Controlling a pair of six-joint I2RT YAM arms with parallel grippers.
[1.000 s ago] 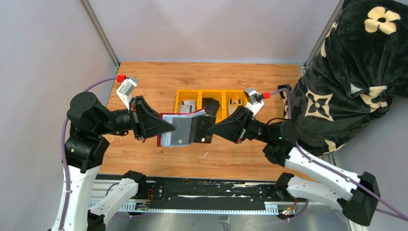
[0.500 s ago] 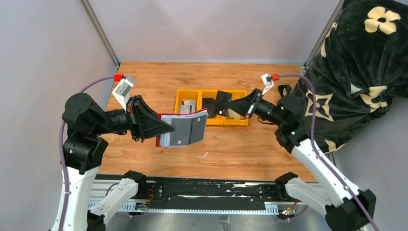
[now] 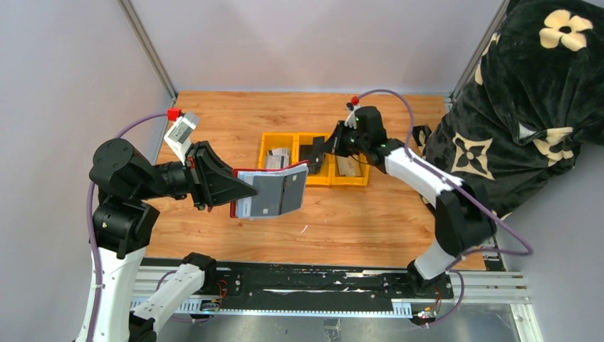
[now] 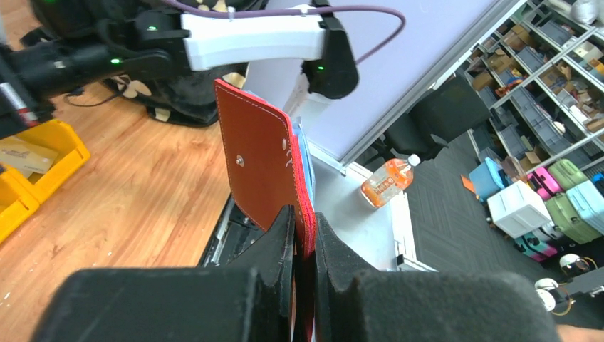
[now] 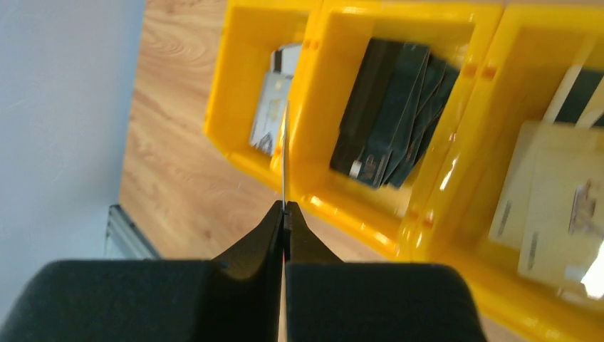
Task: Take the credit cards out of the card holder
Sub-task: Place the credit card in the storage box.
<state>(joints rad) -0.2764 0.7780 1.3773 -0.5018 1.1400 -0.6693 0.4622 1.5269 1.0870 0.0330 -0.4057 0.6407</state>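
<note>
Right pincer [image 5: 283,208] nips card [image 5: 285,153] | left pincer [image 4: 304,221] clamps card holder [image 4: 260,164] | bins [image 5: 246,43] hold cards [image 5: 388,121], seemingly colour-sorted

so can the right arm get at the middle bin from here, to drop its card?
Likely yes. The right gripper, shut on the card, hovers just above the middle bin, over its right part, with nothing between. The card holder is off in the left gripper, out of the way.
</note>
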